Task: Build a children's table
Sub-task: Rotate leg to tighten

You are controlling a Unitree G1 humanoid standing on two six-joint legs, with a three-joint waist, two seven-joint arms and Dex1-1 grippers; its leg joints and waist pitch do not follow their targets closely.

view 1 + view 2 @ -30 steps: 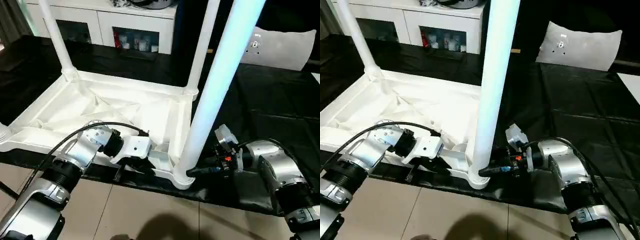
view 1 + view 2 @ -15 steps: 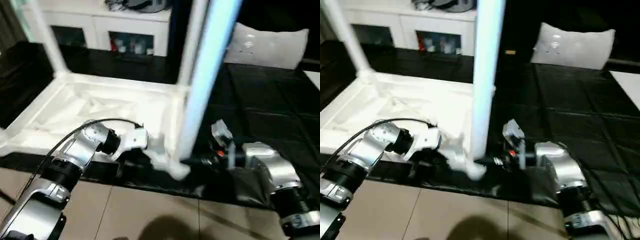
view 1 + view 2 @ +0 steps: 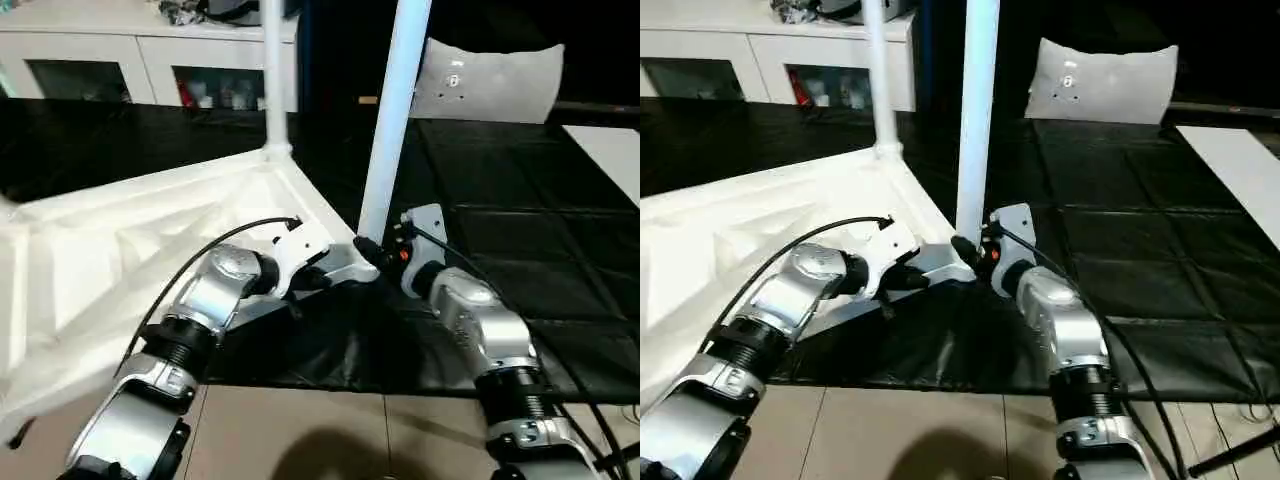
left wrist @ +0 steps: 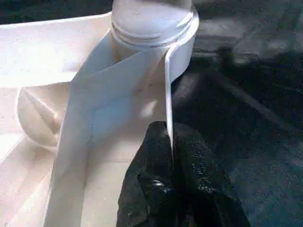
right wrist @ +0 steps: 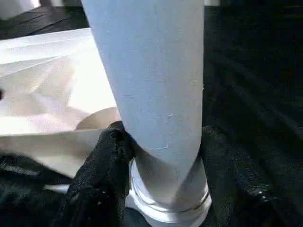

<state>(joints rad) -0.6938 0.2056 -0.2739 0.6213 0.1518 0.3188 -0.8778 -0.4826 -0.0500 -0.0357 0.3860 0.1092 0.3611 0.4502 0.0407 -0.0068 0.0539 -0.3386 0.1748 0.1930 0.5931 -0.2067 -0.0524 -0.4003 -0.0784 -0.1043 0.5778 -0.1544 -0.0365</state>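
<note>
Your tabletop point(image 3: 150, 260) swings round on black mat point(image 3: 520, 250): gripped corner now points to the right, far rim runs off to left. Leg point(image 3: 392, 120) in that corner travels with it, now more upright in view. Both grippers, left point(image 4: 169, 142) and right point(image 5: 161, 142), ride along, wrists turned, grips unchanged.

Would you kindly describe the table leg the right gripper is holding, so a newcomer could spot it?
Find the upturned white tabletop on the black mat. At its near corner stands a leg with the right gripper closed around its base. The other leg stands farther back, ungripped.
</note>
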